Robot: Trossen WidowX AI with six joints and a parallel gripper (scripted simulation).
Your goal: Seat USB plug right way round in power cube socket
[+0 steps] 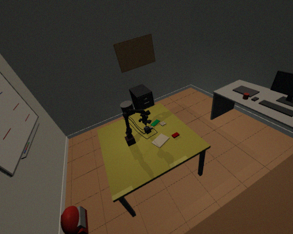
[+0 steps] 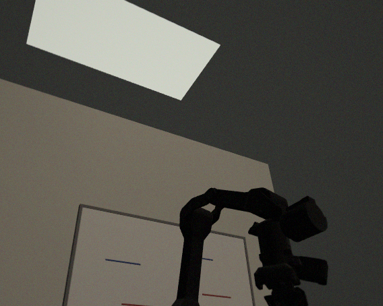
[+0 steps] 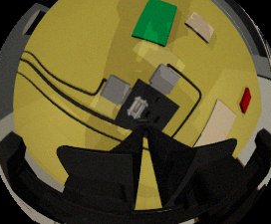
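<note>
The dark power cube [image 1: 147,130] [image 3: 157,106] stands on the yellow table [image 1: 125,165]. A pale metal socket [image 3: 137,107] shows on its top. Grey blocks [image 3: 116,90] [image 3: 165,79] with black cables sit at two of its sides. My gripper [image 1: 146,125] [image 3: 144,129] points down above the cube, its tips just beside the socket in the wrist view. The fingers are nearly together, shut on the USB plug, which is almost wholly hidden by the dark fingertips. Which way round the plug is, and whether it touches the socket, I cannot tell.
Black cables [image 3: 200,94] loop around the cube and run off to the left in the wrist view. A green card [image 1: 155,122] [image 3: 156,23], a small beige pad [image 1: 162,123] [image 3: 200,27], a pale notebook [image 1: 161,140] [image 3: 216,123] and a red block [image 1: 175,135] [image 3: 245,101] lie nearby.
</note>
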